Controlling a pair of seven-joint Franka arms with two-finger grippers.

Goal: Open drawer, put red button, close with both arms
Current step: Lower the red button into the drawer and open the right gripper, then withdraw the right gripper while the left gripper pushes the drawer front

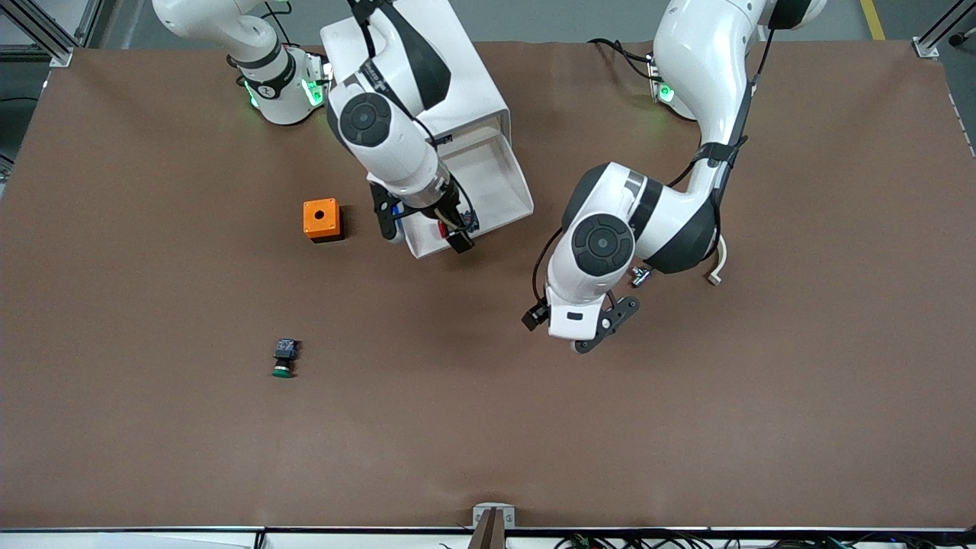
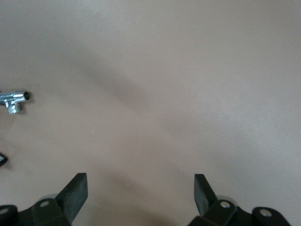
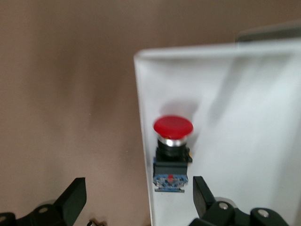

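The drawer stands pulled out of the white cabinet toward the front camera. The red button lies on its side inside the drawer, close to the rim, red cap and black-and-blue body showing. In the front view it is mostly hidden under the right arm. My right gripper is open and empty just above the button, straddling the drawer's rim; it also shows in the front view. My left gripper is open and empty over bare table, nearer to the front camera than the drawer; it also shows in the left wrist view.
An orange cube with a round hole sits beside the drawer toward the right arm's end. A green-capped button lies nearer to the front camera. A small chrome fitting and a white hook lie by the left arm.
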